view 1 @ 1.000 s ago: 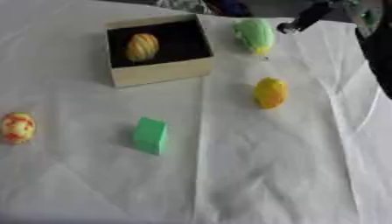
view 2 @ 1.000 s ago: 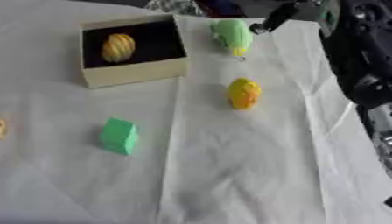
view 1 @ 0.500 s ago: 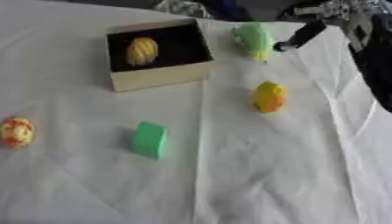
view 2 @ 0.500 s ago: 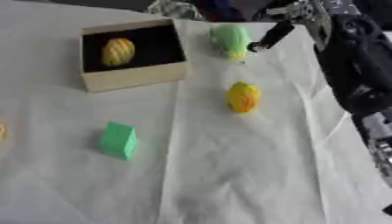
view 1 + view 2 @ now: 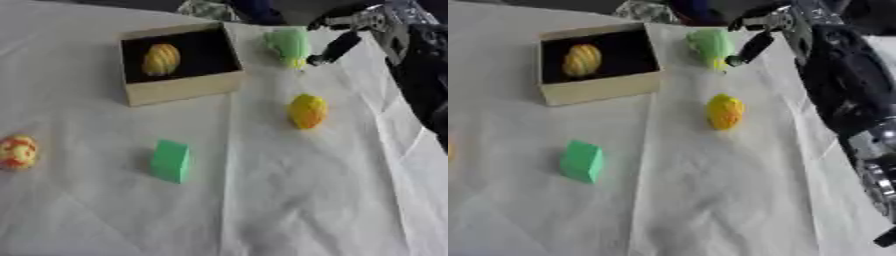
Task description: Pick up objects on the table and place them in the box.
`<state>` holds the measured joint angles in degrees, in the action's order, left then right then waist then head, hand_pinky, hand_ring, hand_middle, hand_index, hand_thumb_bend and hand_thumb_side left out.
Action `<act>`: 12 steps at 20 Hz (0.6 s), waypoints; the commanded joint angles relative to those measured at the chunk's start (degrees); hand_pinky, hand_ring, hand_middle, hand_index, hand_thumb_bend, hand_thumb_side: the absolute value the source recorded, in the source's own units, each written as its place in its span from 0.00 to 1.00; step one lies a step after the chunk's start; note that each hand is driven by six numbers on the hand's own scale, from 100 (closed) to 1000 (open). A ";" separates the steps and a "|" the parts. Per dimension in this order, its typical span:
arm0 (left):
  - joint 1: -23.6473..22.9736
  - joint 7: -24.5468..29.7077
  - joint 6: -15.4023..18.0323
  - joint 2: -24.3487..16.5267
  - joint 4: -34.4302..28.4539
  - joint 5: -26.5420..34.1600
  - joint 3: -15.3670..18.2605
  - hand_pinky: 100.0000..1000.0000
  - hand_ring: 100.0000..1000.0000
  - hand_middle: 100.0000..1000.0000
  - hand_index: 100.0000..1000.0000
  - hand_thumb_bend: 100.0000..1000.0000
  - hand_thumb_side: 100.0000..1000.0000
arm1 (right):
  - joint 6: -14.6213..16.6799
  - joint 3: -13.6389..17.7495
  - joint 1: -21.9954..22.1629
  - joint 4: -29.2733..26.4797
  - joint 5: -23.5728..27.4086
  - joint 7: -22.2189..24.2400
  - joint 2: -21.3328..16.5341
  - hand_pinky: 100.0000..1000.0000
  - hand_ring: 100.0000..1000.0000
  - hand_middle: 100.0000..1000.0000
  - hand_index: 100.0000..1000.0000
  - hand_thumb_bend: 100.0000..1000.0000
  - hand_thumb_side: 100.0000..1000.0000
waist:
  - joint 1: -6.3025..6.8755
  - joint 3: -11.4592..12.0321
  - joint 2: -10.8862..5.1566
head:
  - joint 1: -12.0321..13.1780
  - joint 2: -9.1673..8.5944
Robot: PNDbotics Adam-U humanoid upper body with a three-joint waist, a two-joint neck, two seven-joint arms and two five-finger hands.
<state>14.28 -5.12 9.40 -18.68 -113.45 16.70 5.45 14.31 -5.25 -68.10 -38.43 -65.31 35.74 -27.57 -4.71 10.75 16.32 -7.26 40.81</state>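
Observation:
An open cardboard box (image 5: 182, 89) stands at the back left with a yellow striped fruit (image 5: 161, 59) inside it. Just right of the box lies a light green object (image 5: 288, 44). My right hand (image 5: 359, 26) comes in from the upper right, open, and one dark finger (image 5: 334, 48) points down at the green object's right side, close to it or touching it. A yellow fruit (image 5: 307, 111) lies mid-table. A green block (image 5: 171, 160) stands nearer the front, and a red and yellow ball (image 5: 17, 151) sits at the left edge. My left hand is out of sight.
A white, creased cloth (image 5: 289, 200) covers the table. My right arm (image 5: 842, 95) runs down the right side of the right eye view. Dark and patterned things (image 5: 210, 7) lie beyond the table's far edge.
My right hand has come down a little beside the light green object. The objects have stayed where they were.

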 commanded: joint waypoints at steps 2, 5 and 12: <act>0.73 0.29 -0.01 -0.61 -1.14 0.35 0.19 0.82 0.80 0.74 0.80 0.00 0.62 | -1.36 0.76 -1.71 0.40 -1.54 -2.12 0.55 0.90 1.00 0.95 1.00 0.22 0.50 | -0.02 0.23 -0.45 | -0.22 -0.42; 0.73 0.31 -0.02 -0.57 -1.14 0.42 0.20 0.82 0.80 0.74 0.80 0.00 0.62 | -2.50 1.04 -1.83 1.08 -3.04 -3.37 0.96 0.90 1.00 0.96 1.00 0.22 0.51 | -0.04 0.32 -0.33 | -0.26 -0.43; 0.86 0.43 -0.09 -0.34 -1.14 0.66 0.09 0.82 0.80 0.74 0.80 0.00 0.63 | -3.77 1.80 -2.21 2.76 -5.14 -4.72 2.28 0.90 1.00 0.96 1.00 0.28 0.49 | -0.02 0.45 -0.03 | -0.38 -0.56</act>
<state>14.60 -4.85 9.27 -18.61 -113.45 17.18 5.45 10.76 -3.89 -68.76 -35.48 -69.82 31.38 -24.57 -4.71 11.10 16.56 -7.38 40.79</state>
